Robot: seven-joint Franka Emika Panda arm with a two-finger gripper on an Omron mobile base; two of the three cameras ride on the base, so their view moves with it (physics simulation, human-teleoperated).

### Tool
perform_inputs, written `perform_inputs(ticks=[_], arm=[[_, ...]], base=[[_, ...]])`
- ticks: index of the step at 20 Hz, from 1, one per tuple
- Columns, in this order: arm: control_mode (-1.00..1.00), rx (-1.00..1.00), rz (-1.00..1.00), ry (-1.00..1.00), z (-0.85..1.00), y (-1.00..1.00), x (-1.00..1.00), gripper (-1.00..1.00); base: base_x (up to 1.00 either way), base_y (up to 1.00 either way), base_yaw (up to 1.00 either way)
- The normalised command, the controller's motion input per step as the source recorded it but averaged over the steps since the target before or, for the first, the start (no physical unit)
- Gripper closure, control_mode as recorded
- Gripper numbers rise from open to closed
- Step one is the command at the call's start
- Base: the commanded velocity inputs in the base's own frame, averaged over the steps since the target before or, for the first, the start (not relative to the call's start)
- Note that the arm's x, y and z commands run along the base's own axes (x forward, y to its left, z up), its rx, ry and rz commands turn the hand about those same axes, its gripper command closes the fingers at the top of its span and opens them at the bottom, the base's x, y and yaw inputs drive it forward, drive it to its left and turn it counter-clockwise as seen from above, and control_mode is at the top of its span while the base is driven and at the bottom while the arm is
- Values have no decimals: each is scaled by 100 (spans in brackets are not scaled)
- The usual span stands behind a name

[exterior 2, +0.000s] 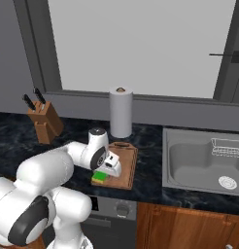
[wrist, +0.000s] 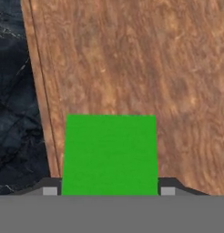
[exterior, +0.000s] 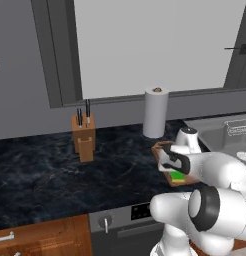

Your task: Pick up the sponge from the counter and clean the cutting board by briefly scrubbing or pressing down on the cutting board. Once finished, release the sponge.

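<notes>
**Sponge held over near-left corner of board**

The gripper (wrist: 109, 191) is clamped on the sponge (wrist: 109, 154), one fingertip (wrist: 50, 190) at each side. The sponge (exterior 2: 99, 177) sits at the board's (exterior 2: 124, 165) near-left corner, by its left edge. Contact with the wood cannot be confirmed. The board's long axis runs near to far on the table (exterior: 40, 175). Most bare wood lies far and right of the sponge, so a scrubbing stroke would go that way.

Reaches forward and down, gripper (wrist: 109, 189) pointed downward, fingers (wrist: 49, 189) clamped either side of the sponge (wrist: 109, 152).
</notes>
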Motion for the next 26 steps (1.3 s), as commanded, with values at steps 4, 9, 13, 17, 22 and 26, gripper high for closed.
perform_inputs(ticks=[4, 9, 13, 17, 22, 26], arm=[[-100, 0, 1, 0, 0, 8, 43, 100], [-100, 0, 0, 0, 0, 1, 59, 100], [-100, 0, 0, 0, 0, 0, 63, 100], [-100, 0, 0, 0, 0, 0, 52, 100], [-100, 0, 0, 0, 0, 0, 48, 100], [-100, 0, 0, 0, -2, 0, 38, 100]], base=[[0, 0, 0], [0, 0, 0], [0, 0, 0], [0, 0, 0], [0, 0, 0], [0, 0, 0]])
